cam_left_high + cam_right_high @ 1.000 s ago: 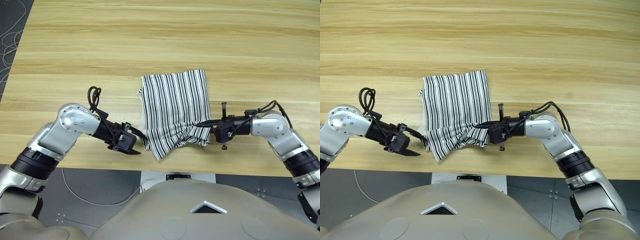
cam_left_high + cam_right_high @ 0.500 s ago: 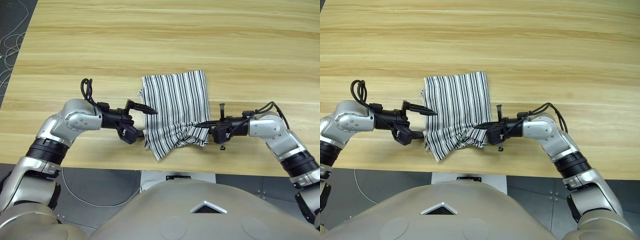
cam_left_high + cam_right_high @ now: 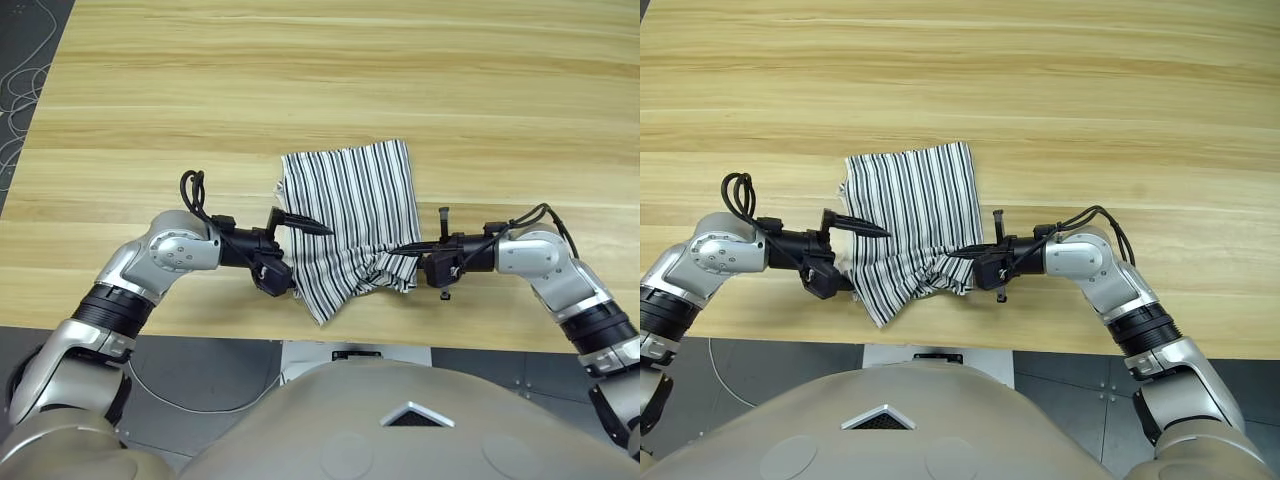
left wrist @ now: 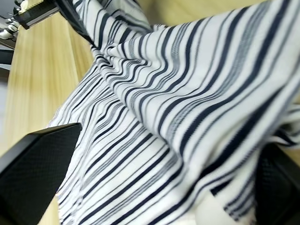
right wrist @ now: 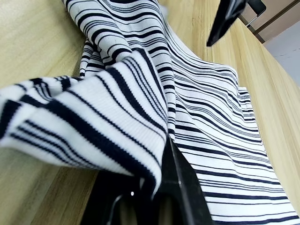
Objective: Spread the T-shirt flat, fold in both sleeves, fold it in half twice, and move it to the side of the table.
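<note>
Head views: striped T-shirt (image 3: 350, 195) folded into narrow rectangle on wooden table (image 3: 300, 80), near front edge; near end rumpled; left gripper (image 3: 296, 256) at shirt's left edge, fingers spread wide, 1 above cloth, 1 under its edge, clamping nothing; right gripper (image 3: 405, 250) pinched tight on shirt's near right corner.
Left wrist view: striped cloth lies between 2 black fingers (image 4: 37, 173) set far apart.
Right wrist view: jaws closed on bunched fold of shirt; cloth drapes down onto table.

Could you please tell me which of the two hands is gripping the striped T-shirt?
The right hand: it is shut on the near right corner of the T-shirt. The left hand is open, straddling the shirt's left edge.
</note>
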`<state>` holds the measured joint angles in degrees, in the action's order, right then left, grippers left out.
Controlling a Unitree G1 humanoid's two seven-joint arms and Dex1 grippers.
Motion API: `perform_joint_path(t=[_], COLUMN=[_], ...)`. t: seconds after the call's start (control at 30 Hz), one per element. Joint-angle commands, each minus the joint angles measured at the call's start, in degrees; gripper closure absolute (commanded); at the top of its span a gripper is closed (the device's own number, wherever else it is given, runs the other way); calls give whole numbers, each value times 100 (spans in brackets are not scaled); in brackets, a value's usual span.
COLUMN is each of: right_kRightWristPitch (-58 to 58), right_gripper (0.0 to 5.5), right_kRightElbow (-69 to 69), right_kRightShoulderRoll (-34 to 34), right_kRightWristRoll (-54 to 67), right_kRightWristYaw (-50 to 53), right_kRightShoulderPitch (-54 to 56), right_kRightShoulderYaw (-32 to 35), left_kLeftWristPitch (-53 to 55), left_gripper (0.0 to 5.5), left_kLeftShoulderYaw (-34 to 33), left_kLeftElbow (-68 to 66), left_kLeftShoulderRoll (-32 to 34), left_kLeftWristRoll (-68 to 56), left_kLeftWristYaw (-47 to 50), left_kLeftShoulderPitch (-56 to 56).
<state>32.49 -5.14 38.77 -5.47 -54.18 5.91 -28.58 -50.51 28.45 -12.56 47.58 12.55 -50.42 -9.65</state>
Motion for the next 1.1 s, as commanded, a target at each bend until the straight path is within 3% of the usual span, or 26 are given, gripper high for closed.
perform_joint_path(t=[0.03, 0.5, 1.1], right_kRightWristPitch=[26, 25, 25], right_gripper=[540, 540, 540], right_kRightElbow=[39, 25, 84], right_kRightShoulderRoll=[-19, -46, -40], right_kRightWristRoll=[-65, -125, -135], right_kRightWristYaw=[-14, 1, -17], right_kRightShoulderPitch=[31, 53, 28], right_kRightShoulderYaw=[44, 37, 47], left_kLeftWristPitch=[-16, 118, 236], left_gripper=[27, 267, 532], left_kLeftShoulderYaw=[149, 246, 184], left_kLeftElbow=[-219, -34, 75], left_kLeftShoulderRoll=[-52, 48, -7], left_kLeftWristRoll=[563, 35, -157], left_kLeftWristYaw=[14, -246, -475], left_kLeftShoulderPitch=[37, 78, 159])
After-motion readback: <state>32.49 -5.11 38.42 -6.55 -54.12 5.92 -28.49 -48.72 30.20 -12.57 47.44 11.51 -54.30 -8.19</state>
